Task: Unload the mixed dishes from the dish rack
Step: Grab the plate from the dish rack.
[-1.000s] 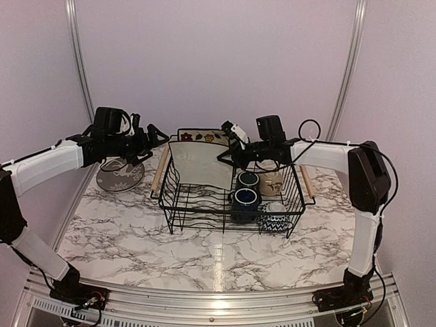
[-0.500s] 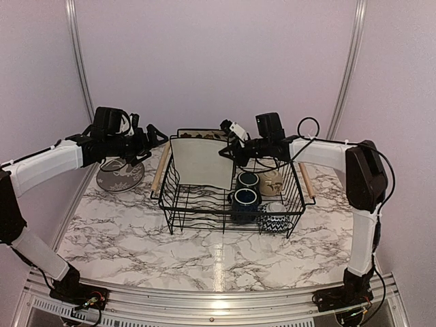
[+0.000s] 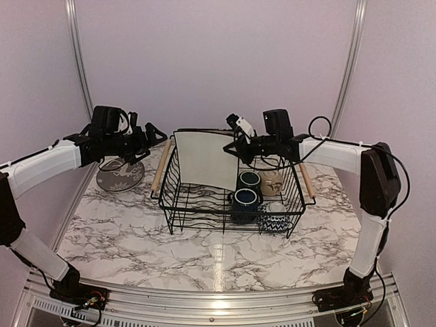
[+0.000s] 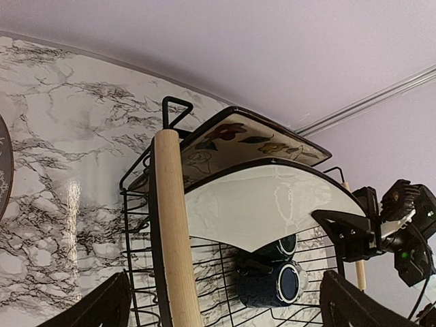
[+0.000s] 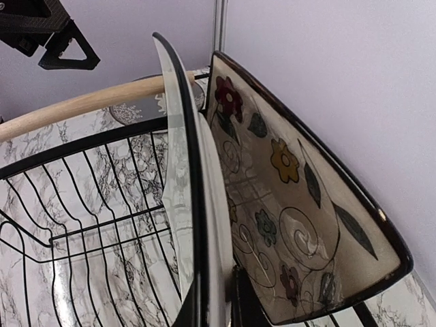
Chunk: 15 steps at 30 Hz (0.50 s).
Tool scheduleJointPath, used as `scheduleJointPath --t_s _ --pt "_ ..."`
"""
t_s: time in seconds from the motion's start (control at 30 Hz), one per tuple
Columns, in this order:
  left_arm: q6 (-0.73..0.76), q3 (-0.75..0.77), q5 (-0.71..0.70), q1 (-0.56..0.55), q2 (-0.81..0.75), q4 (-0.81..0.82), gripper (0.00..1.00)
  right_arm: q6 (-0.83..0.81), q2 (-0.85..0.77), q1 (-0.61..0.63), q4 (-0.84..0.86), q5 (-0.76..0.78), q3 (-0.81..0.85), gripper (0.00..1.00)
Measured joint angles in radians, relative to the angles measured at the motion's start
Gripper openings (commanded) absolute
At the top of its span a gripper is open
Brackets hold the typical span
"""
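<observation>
1. Plates: the front square plate [image 3: 203,160] stands on edge in the back of the rack [image 3: 165,199], its face running left to right, just ahead of a flowered plate [image 5: 293,197].
2. Right gripper [image 3: 240,144] is clamped shut at that plate's top right corner; the pinch itself is hidden, so the hold is likely, not certain.
3. Left gripper [image 3: 154,135] hangs wide open beside the left handle [image 3: 161,170], nearer the plate's free edge.
4. Way out looks straight up.

White marble-patterned desk [image 3: 204,262] carrying 2 things
The black wire dish rack [image 3: 161,170] stands toward the back; a grey patterned plate [image 3: 120,176] lies flat near its left side.
</observation>
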Motion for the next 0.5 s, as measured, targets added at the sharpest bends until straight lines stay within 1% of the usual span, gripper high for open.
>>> scheduleJointPath --t_s 0.33,0.5 --pt "0.0 0.0 -0.007 0.0 -0.013 0.0 0.99 0.16 -0.058 0.018 0.079 -0.021 -0.046 0.0" --pt "-0.001 0.0 -0.006 0.0 -0.018 0.001 0.99 0.278 -0.08 0.007 0.116 0.019 -0.063 0.0"
